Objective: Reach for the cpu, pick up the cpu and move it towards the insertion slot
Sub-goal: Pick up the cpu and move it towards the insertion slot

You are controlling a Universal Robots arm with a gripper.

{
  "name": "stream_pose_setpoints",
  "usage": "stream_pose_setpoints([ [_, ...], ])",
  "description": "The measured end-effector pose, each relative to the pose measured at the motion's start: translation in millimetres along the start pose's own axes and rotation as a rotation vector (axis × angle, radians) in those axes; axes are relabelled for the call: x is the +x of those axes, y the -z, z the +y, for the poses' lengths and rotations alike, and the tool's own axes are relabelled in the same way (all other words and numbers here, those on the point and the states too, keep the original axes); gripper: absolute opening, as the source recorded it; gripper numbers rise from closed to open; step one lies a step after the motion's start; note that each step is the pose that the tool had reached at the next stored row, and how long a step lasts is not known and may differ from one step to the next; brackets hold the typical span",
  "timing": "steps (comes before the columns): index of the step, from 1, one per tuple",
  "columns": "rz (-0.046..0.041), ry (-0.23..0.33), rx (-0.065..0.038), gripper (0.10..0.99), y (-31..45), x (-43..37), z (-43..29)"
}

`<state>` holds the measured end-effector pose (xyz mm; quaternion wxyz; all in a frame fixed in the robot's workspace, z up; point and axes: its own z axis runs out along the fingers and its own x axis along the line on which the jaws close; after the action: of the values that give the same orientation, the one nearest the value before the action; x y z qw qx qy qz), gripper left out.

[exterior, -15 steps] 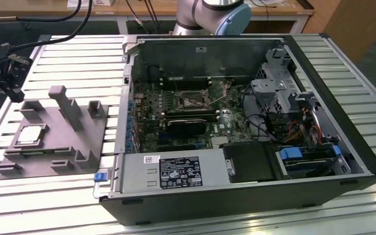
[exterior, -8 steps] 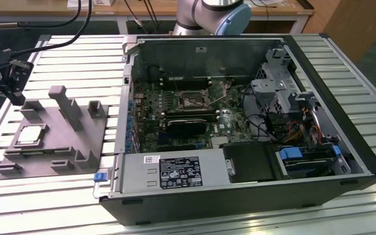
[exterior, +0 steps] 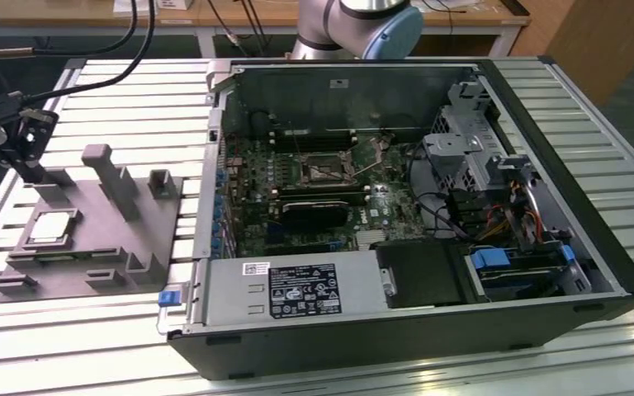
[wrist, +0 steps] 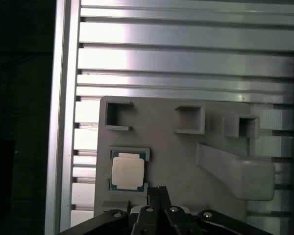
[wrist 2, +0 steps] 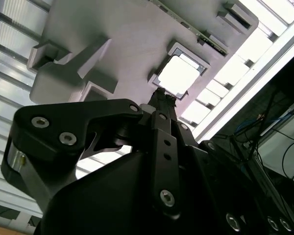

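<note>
While a grey fixture post [wrist: 235, 171] rises nearby, the gripper [wrist: 158, 191] hangs near the cpu [wrist: 128, 172]. Its jaws are pressed together, holding nothing.

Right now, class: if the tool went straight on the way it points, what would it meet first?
Probably the chip at its edge, or the grey holder beside it; depth is unclear.

A robotics lab — ribbed aluminium-profile worktable [exterior: 113, 95], opened black desktop computer tower case [exterior: 405, 340], pale wooden bench [exterior: 466, 14] behind.
</note>
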<state>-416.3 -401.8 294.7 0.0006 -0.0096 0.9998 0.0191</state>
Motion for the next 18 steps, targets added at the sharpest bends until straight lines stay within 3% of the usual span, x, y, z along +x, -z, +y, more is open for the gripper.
stream_pose_setpoints([
  [18,0.0002,0.0,0.0,0.106,-21.2,6.6,-0.7],
])
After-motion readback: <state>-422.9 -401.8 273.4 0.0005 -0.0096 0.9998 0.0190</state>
